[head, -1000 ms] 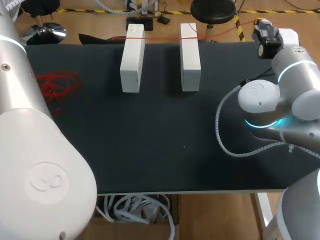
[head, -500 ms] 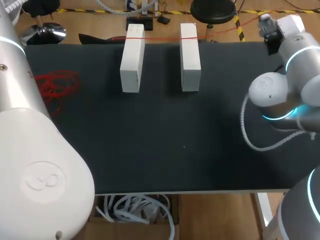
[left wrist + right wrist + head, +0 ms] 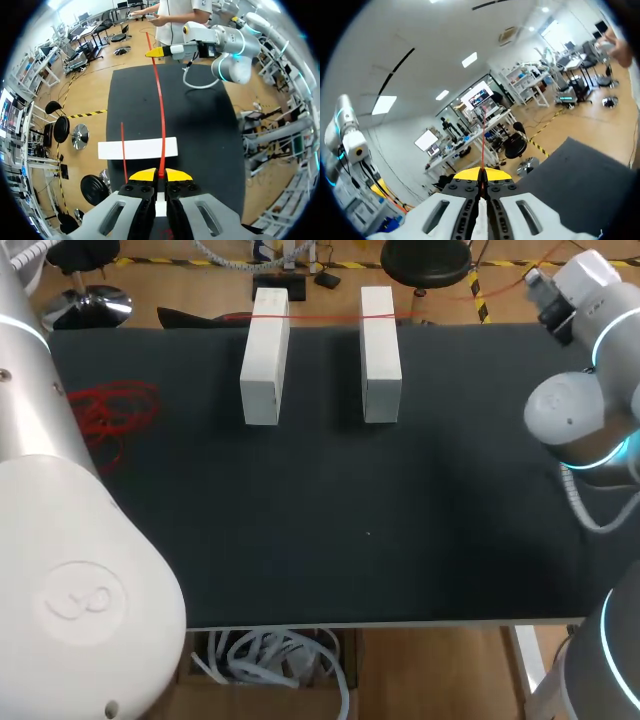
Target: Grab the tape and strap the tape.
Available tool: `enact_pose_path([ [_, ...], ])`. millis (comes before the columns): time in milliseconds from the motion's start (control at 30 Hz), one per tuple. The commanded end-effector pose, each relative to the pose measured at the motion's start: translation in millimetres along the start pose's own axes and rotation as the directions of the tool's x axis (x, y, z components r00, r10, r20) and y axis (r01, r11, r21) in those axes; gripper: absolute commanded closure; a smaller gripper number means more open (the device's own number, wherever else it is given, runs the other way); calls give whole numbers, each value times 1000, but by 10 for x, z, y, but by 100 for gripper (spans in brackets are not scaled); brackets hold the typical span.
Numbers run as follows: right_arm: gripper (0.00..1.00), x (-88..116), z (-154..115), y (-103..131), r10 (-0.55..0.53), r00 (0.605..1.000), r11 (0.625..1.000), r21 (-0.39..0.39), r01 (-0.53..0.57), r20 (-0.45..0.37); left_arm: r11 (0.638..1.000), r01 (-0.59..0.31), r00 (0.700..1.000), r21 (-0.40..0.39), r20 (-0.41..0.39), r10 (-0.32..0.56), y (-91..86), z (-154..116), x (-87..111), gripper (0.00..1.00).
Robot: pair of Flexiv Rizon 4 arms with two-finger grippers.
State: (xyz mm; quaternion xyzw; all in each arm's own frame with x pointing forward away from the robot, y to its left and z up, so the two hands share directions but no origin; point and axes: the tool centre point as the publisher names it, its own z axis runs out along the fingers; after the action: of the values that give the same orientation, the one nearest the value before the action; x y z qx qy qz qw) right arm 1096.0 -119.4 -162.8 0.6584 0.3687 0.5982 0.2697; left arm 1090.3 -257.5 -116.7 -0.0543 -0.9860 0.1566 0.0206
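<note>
- Dark desk [image 3: 330,530] carries two white blocks [image 3: 265,370], and a red tape [image 3: 325,316] stretches taut across the blocks' far ends.
- Left fingers [image 3: 145,175] pinch the tape just past one block.
- Right fingers [image 3: 465,175] are clenched on it well beyond the other.
- Grabbing looks done; strapping it down seems left.

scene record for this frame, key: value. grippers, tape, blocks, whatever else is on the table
left gripper: shut on one end of the red tape
right gripper: shut on the tape's other end
tape: runs in a line between both grippers, across the far ends of both blocks
left white block: lying on the black table
right white block: beside it, apart
red tangle: loose, left part of table
</note>
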Motion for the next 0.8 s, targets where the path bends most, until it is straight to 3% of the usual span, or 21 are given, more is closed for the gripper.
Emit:
enact_pose_path([
  [33, 100, -1, -44, 98, -630, 772, 758, 154, 634, -78, 1000, 1, 1000, -6, -3, -1, -11, -15, -9, 100],
  [133, 100, -7, -57, 100, -700, 708, 691, 162, 704, -93, 1000, 1, 1000, -6, -3, -1, -11, -15, -9, 100],
  [200, 100, 26, -110, 91, -754, 647, 628, 168, 760, -110, 1000, 1, 1000, -6, -3, -1, -11, -15, -9, 100],
  [300, 100, 5, -120, 84, -791, 599, 578, 168, 799, -123, 1000, 1, 1000, -6, -3, -1, -11, -15, -9, 100],
  [367, 100, 19, -133, 87, -828, 544, 523, 159, 837, -137, 1000, 1, 1000, -6, -3, -1, -11, -15, -9, 100],
  [400, 100, 8, -123, 91, -819, 557, 537, 162, 828, -135, 1000, 1, 1000, -6, -3, -1, -11, -15, -9, 100],
  [467, 100, 37, -150, 93, -826, 547, 528, 155, 835, -133, 1000, 1, 1000, -6, -3, -1, -11, -15, -9, 100],
  [533, 100, 57, -152, 130, -816, 562, 551, 117, 826, -130, 1000, 1, 1000, -6, -3, -1, -11, -15, -9, 100],
  [800, 100, 57, -152, 130, -816, 562, 551, 117, 826, -130, 1000, 1, 1000, -6, -3, -1, -11, -15, -9, 100],
])
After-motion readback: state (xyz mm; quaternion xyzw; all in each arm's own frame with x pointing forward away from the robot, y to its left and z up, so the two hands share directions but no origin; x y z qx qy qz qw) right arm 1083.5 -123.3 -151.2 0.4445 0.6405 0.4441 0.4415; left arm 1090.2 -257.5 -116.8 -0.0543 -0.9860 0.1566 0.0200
